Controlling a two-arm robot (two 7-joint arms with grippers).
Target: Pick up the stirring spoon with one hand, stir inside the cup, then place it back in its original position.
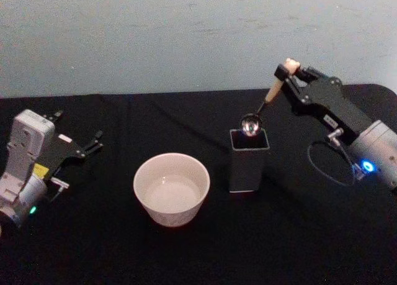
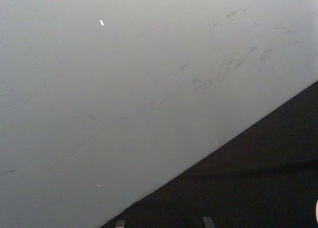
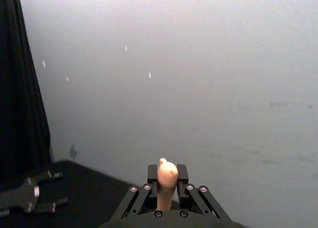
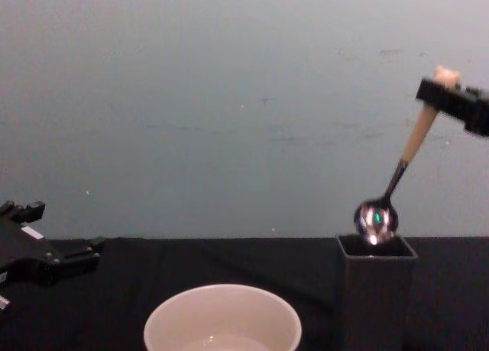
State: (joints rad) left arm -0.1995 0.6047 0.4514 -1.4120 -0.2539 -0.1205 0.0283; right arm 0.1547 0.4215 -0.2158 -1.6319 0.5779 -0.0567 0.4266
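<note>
My right gripper (image 1: 290,72) is shut on the top of the stirring spoon's cream handle (image 1: 273,88), holding the spoon tilted. Its shiny metal bowl (image 1: 250,124) hangs just at the mouth of the dark grey square holder (image 1: 249,161). In the chest view the spoon (image 4: 400,164) slants down from the gripper (image 4: 443,87) to the holder's rim (image 4: 376,251). The right wrist view shows the bear-head top (image 3: 167,174) clamped between the fingers (image 3: 152,174). The cream-white cup (image 1: 172,189) stands left of the holder, apart from the spoon. My left gripper (image 1: 94,142) rests open at the far left.
A black cloth covers the table (image 1: 298,248), with a pale wall behind it. Open cloth lies in front of the cup and holder. A cable loop (image 1: 329,164) hangs under the right arm. In the chest view the left gripper (image 4: 72,253) sits low at the left.
</note>
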